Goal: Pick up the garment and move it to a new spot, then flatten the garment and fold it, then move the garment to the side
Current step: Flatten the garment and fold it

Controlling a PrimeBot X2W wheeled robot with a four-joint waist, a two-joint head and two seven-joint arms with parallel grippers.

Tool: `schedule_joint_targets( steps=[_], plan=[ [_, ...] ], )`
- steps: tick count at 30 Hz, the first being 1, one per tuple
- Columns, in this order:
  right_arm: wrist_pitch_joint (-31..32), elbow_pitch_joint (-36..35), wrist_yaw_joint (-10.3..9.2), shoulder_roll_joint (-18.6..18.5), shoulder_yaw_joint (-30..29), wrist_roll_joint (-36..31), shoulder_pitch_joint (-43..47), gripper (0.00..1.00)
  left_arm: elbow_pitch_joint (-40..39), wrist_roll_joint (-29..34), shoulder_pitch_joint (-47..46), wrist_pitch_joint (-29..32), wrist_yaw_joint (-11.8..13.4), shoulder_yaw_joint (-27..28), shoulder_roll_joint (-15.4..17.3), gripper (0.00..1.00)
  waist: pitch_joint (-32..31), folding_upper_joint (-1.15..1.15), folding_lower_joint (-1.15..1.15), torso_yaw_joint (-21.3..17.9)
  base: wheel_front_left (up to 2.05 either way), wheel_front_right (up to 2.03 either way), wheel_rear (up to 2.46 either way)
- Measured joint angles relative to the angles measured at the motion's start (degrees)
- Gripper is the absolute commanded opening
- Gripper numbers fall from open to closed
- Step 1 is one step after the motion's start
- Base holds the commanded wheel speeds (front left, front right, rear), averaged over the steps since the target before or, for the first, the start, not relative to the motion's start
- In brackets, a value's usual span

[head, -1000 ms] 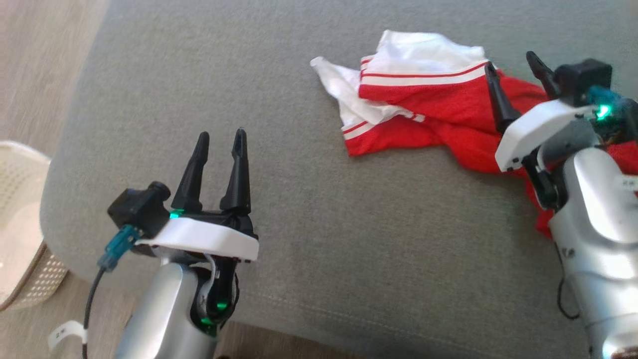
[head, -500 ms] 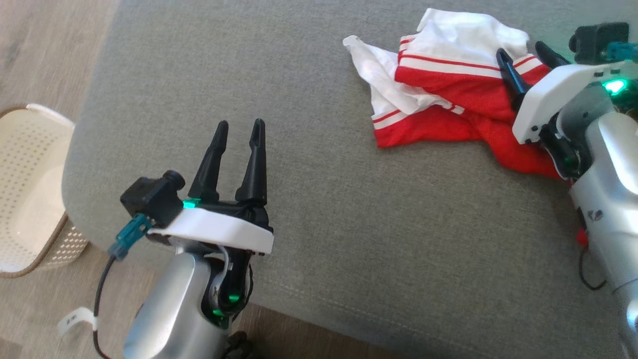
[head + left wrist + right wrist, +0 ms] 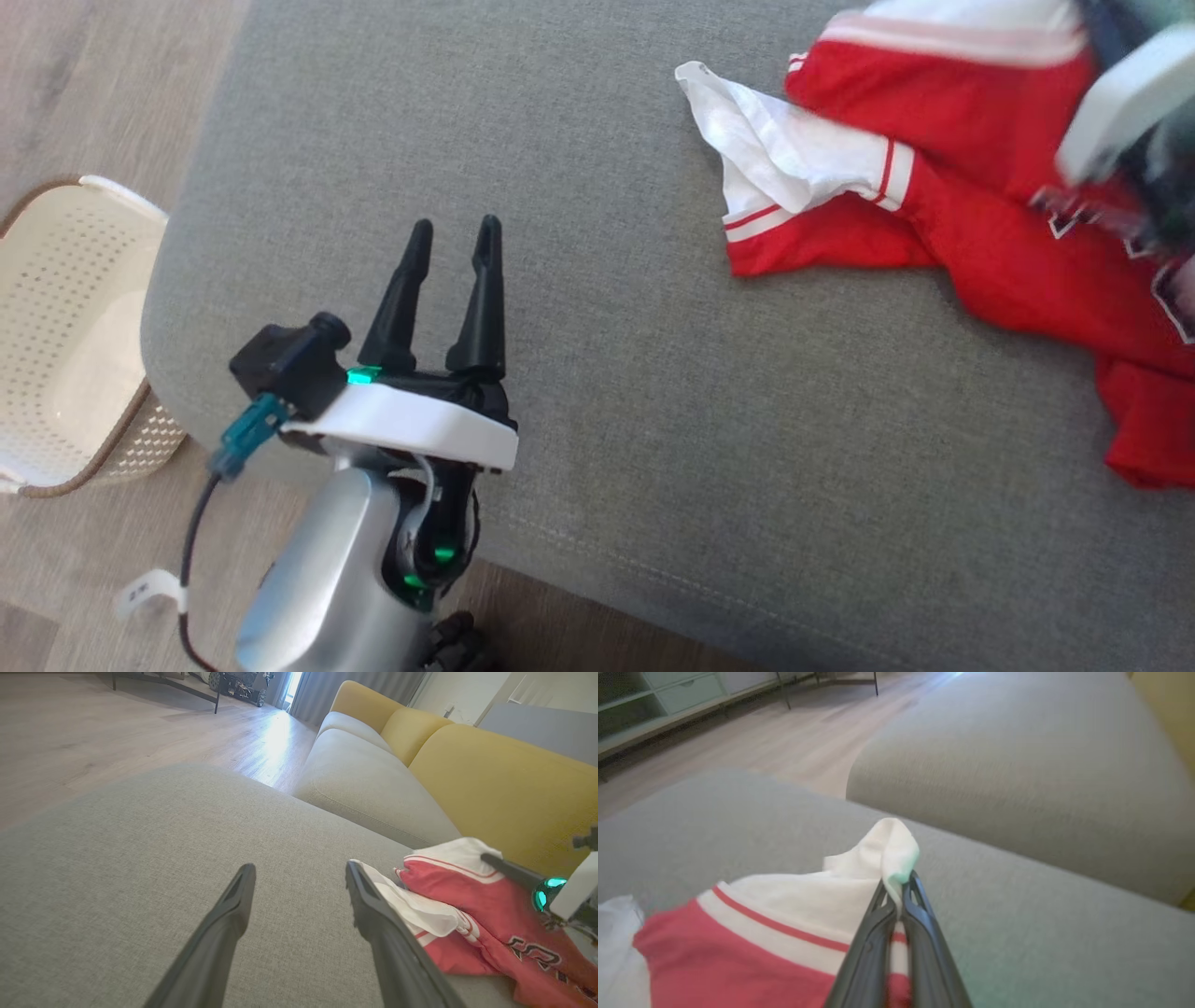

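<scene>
The garment [image 3: 980,215] is a red jersey with white trim and red stripes, lying crumpled on the grey cushion [image 3: 597,392] at the upper right. In the right wrist view my right gripper [image 3: 899,882] is shut on a white corner of the garment [image 3: 878,858], and the cloth bunches above the fingertips. Its blurred white housing [image 3: 1116,103] hangs over the jersey in the head view. My left gripper [image 3: 455,229] stands open above bare cushion near the front left edge, well left of the garment [image 3: 467,905], with nothing between its fingers.
A cream perforated basket [image 3: 65,327] stands on the wooden floor [image 3: 84,75] left of the cushion. Beyond lie a second grey seat [image 3: 364,779] and yellow sofa backs [image 3: 490,779]. The cushion's front edge runs just behind my left wrist.
My right gripper has closed on the garment's white corner and drawn it up and to the right, stretching the jersey out. The head camera has shifted; the left gripper holds its pose.
</scene>
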Motion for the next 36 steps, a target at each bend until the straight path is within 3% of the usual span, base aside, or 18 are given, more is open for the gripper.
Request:
schedule_joint_targets(
  steps=[7,12,13,14,25,36],
  plan=[
    [-7.7,6.4,0.0,-1.9,-4.6,-9.3,-11.1,0.0,-0.3,0.0,0.0,0.0,0.0,-1.2,-0.1,1.0,0.4,0.0,0.0,1.4,0.0,0.0,0.0],
    [-8.8,12.9,0.0,-1.4,-7.5,-13.9,-13.6,0.0,-0.3,-0.5,0.0,0.0,0.0,-1.3,-0.1,1.0,0.3,0.0,0.0,2.1,0.0,0.0,0.0],
    [-8.8,14.2,0.0,-1.1,-7.6,-14.6,-13.8,0.18,-0.3,-0.5,0.0,0.0,0.0,-1.3,-0.1,1.0,0.3,0.0,0.0,2.2,0.0,0.0,0.0],
    [-8.8,15.4,0.0,-0.8,-7.6,-15.6,-14.0,1.0,-0.3,-0.5,0.0,0.0,0.1,-1.3,-0.1,1.0,0.3,0.0,0.0,2.1,0.0,0.0,0.0],
    [-14.2,22.0,0.0,3.4,-10.0,-19.2,-14.0,1.0,-0.2,0.7,0.0,0.0,0.4,-0.2,-0.1,1.0,-1.9,0.0,0.0,-1.5,0.0,0.0,0.0],
    [-19.0,20.4,0.0,8.1,-11.4,-18.3,-6.4,1.0,0.1,3.6,0.7,0.0,0.4,3.5,0.0,1.0,-7.4,0.0,0.0,-8.4,0.0,0.0,0.0]
  ],
)
